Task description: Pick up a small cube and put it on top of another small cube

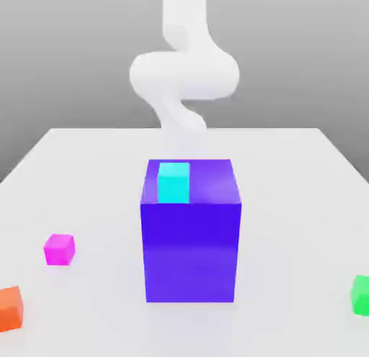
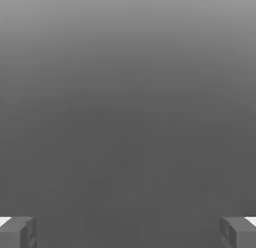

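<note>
The table (image 1: 86,175) looked like smooth, pale grey-white plastic with a soft sheen, faintly mirroring the big blue-purple block (image 1: 191,255) at its foot. That block seemed glossy, its top catching a pale glare (its front face looked flatter in tone). The cyan cube (image 1: 174,183), pink cube (image 1: 59,249), green cube (image 1: 360,295) and orange cube (image 1: 10,308) all appeared plain, smooth and evenly coloured. The arm (image 1: 184,75) looked matt white. The fingers (image 2: 20,233) appeared dull grey, smooth-faced.
</note>
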